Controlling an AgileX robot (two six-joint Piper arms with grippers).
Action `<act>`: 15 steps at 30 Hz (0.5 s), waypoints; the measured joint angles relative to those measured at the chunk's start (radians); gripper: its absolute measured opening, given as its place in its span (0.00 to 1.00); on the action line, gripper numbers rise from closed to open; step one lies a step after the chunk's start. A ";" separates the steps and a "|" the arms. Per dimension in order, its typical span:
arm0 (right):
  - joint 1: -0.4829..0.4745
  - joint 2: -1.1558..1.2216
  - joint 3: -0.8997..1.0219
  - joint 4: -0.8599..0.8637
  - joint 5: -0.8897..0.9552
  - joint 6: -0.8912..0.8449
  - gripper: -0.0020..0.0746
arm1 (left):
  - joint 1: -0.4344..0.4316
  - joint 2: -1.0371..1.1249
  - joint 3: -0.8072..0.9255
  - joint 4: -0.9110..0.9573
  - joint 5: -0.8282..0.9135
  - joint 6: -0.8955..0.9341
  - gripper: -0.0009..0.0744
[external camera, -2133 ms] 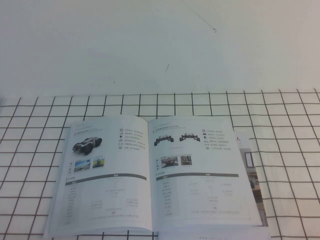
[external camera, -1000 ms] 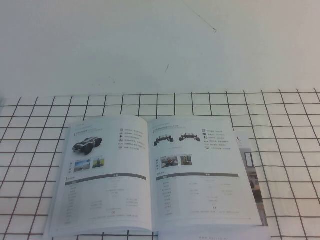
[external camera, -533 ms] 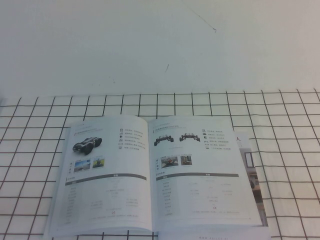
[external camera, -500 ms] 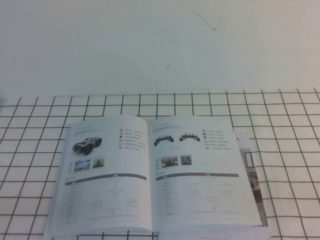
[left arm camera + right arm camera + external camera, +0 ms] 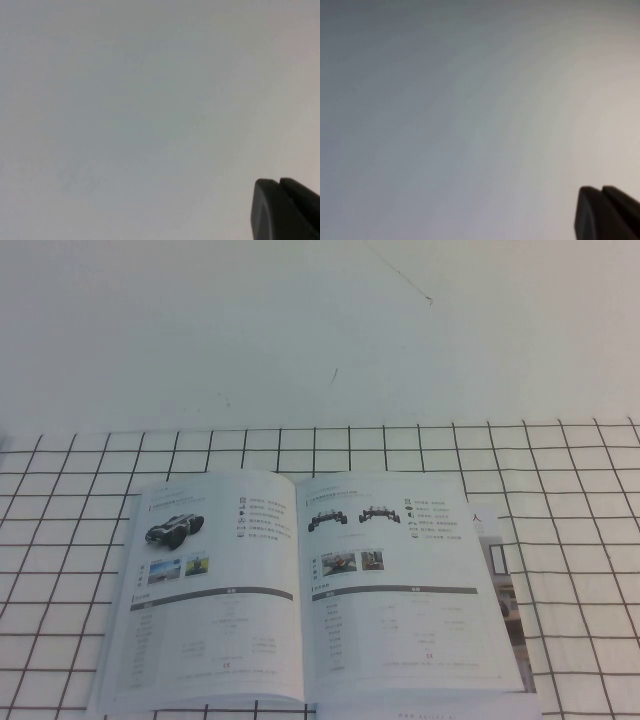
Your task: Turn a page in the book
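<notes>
Both end effectors [image 5: 285, 210] [image 5: 607, 212] off-table; glossy book [image 5: 300, 590] lies open, flat.

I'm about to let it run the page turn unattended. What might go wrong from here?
The page is glossy and lies flat on the book, so fingers may slip or pinch several sheets. A second booklet pokes out under the right edge and could get dragged along. Both the left gripper and right gripper face only blank surface, far from the book.

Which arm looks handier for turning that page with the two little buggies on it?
Probably the right. The page is the right half of the open book, its free edge on that side. Neither arm shows over the table; each wrist view shows only its dark tool tip, left, right.
</notes>
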 joint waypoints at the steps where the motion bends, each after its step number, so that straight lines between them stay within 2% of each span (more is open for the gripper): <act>1: 0.000 0.000 -0.036 0.000 0.000 0.008 0.02 | 0.000 0.000 -0.037 0.032 0.016 -0.009 0.01; 7: 0.000 -0.002 -0.243 -0.006 -0.003 0.026 0.02 | 0.000 -0.001 -0.304 0.175 0.167 -0.014 0.01; 15: 0.000 0.016 -0.423 -0.006 -0.009 0.031 0.02 | 0.000 0.116 -0.607 0.257 0.251 0.005 0.01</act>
